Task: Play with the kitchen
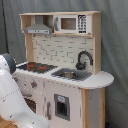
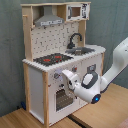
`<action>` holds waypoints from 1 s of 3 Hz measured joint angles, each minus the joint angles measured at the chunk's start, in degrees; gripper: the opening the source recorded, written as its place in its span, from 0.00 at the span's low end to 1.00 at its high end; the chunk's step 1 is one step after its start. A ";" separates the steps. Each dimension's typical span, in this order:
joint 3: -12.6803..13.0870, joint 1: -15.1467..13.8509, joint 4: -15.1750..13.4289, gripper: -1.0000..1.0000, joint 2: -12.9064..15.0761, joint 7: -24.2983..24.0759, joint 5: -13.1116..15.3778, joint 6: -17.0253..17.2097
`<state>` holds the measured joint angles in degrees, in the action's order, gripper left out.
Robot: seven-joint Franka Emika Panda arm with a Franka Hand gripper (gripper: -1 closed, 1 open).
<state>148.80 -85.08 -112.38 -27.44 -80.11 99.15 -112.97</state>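
Presently the gripper point(image 2: 67, 78) sits right at the front panel of the kitchen point(image 2: 52, 30), by the knobs above the oven window point(image 2: 62, 99); finger opening cannot be told; pushing further in risks jamming against the panel or shoving the standing unit.

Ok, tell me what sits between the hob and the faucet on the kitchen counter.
In the first exterior view, the sink lies between the hob and the black faucet; the faucet stands at the sink's far edge.
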 joint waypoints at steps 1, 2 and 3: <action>-0.02 -2.88 2.81 1.00 -0.84 0.07 3.66 -1.65; -0.02 -4.77 4.26 1.00 -1.37 3.24 3.73 -5.86; -0.02 -4.85 4.49 1.00 -1.38 4.59 3.72 -5.88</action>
<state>148.78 -89.93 -107.89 -28.82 -75.52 102.88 -118.85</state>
